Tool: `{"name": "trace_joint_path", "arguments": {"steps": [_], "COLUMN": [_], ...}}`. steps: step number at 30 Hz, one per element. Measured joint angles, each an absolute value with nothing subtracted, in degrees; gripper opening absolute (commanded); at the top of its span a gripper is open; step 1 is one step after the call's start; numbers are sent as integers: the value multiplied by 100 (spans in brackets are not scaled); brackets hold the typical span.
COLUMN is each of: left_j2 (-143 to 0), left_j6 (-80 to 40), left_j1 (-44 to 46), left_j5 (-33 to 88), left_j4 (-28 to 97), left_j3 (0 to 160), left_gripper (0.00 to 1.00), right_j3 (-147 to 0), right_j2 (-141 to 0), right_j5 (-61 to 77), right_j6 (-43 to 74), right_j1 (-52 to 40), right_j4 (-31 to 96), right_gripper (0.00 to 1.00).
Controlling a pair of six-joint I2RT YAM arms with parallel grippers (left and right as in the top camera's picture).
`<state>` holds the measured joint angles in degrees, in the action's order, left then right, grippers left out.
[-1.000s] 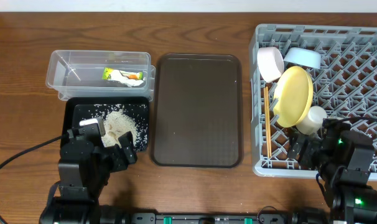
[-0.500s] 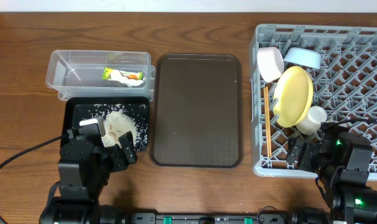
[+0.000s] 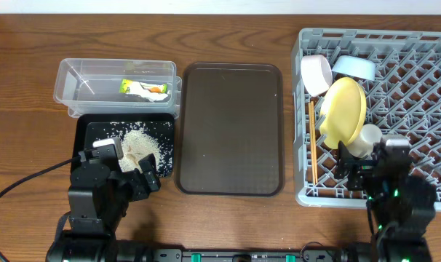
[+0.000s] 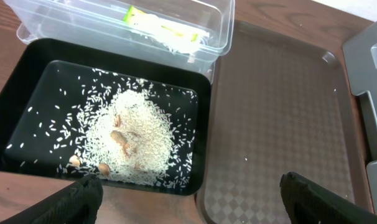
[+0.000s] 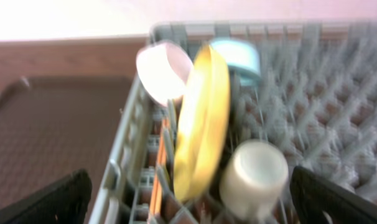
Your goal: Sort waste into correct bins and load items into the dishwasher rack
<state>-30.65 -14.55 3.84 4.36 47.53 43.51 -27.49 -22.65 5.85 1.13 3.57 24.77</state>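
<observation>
As I judge it, the sorting and loading are nearly finished. The snack wrapper (image 3: 143, 89) lies inside the clear tub (image 3: 68, 80), to the far left of the brown serving tray (image 3: 231, 131). The rice (image 3: 142, 143) is heaped in the black tray (image 3: 86, 131), just left of the serving tray's near half, with a few brownish scraps mixed in.

Right of the serving tray, the dishwasher rack (image 3: 417, 73) holds everything. The yellow plate (image 3: 343, 110) stands on edge, the white bowl (image 3: 316, 73) and light blue bowl (image 3: 354, 67) sit behind it, the white cup (image 3: 364, 138) is in front, and the chopsticks (image 3: 312, 142) lie along the wall nearest the serving tray.

The serving tray itself carries nothing but a few pale specks, possibly stray grains. They are too small to tell.

The left gripper (image 4: 191, 196) hovers over the black tray's near edge with its jaws spread and empty. The right gripper (image 5: 191, 199) is at the rack's near side by the cup, also spread wide and gripping nothing. Little seems to be left beyond pulling the arms clear.
</observation>
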Motion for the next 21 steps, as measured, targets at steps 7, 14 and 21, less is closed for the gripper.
{"name": "trace_joint_path", "arguments": {"steps": [7, 14, 21], "left_j2": [-3068, -3068, -3068], "left_j6": [-1455, -1455, -1455], "left_j1": [384, 384, 384], "left_j5": [436, 436, 436], "left_j4": [4755, 4755, 4751], "left_j3": [4348, 4348, 4348], "left_gripper": [94, 94, 94], "right_j3": [-1210, -292, -40], "right_j2": [-930, -200, -71], "right_j5": [587, 591, 591], "right_j6": [-30, -49, -71], "right_j1": [161, 71, 69], "right_j4": [384, -132, 362], "right_gripper": [99, 99, 99]}}
